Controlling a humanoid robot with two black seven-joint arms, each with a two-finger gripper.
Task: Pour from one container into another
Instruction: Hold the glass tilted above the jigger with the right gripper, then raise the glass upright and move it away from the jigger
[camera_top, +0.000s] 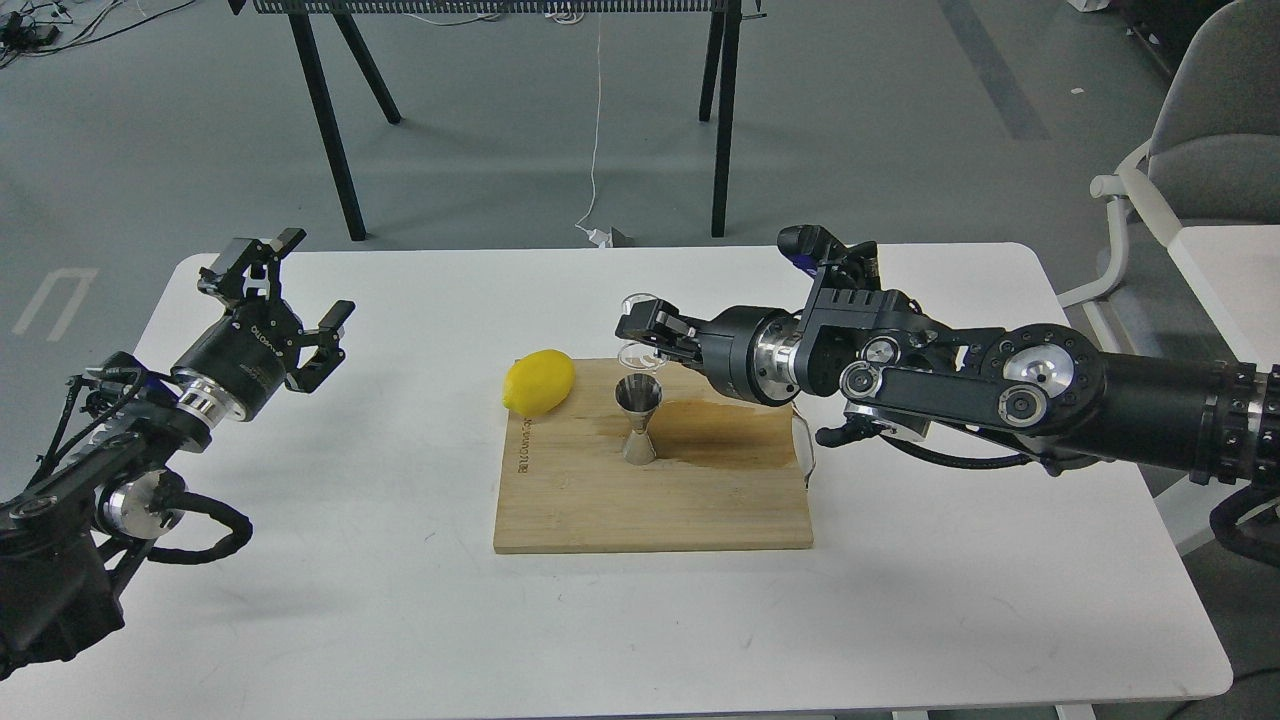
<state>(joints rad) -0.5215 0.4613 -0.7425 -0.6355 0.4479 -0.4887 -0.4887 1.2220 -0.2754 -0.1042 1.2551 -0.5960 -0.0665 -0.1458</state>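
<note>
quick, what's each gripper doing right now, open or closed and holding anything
Left gripper: open, holding nothing, raised above the table's left side.
Right gripper: closed on the glass cup, held just above the jigger.

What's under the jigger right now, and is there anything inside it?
The jigger stands upright on the wooden cutting board, beside a dark wet-looking stain. The right tool holds the glass cup just above its mouth. Its contents cannot be seen from this angle.
</note>
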